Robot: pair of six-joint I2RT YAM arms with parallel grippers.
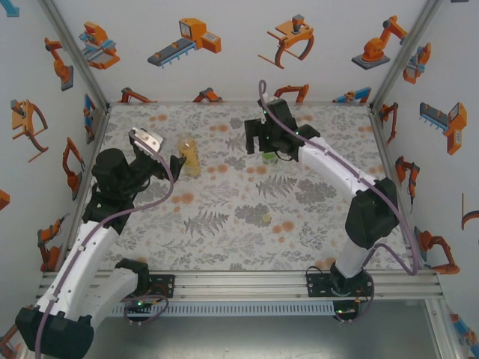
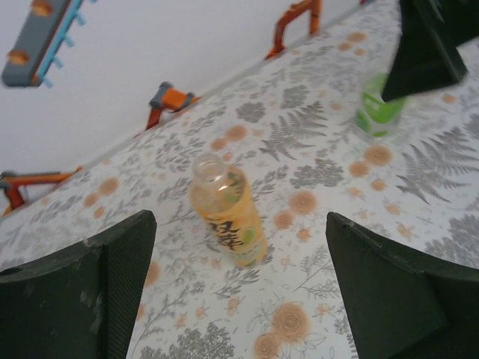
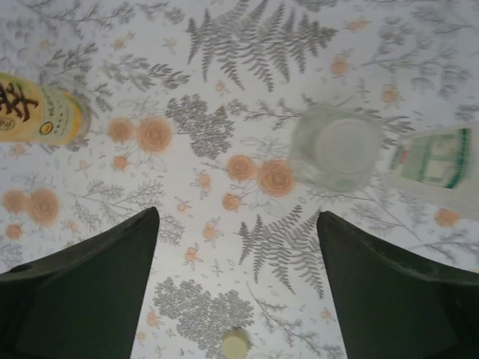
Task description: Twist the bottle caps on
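Left pincer (image 2: 238, 222), jaws wide and empty, faces the uncapped amber bottle (image 2: 227, 218) standing mid-frame on the floral tabletop (image 2: 299, 314). Right pincer (image 3: 238, 215), equally wide and empty; a yellow-green cap (image 3: 236, 344) lies loose at the frame's lower edge. Step in hand, by judgement: fetching that cap; next, reach it, descend, and close on its rim. Amber bottle's label: black East Asian characters, unreadable.

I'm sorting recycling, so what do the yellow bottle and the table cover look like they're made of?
The yellow bottle looks like thin, glossy, translucent plastic: the pattern behind shows through its open neck, and the body glows amber. The table cover looks like a matte printed sheet, lying flat with no glare. Whether it is paper, vinyl or cloth can't be told.
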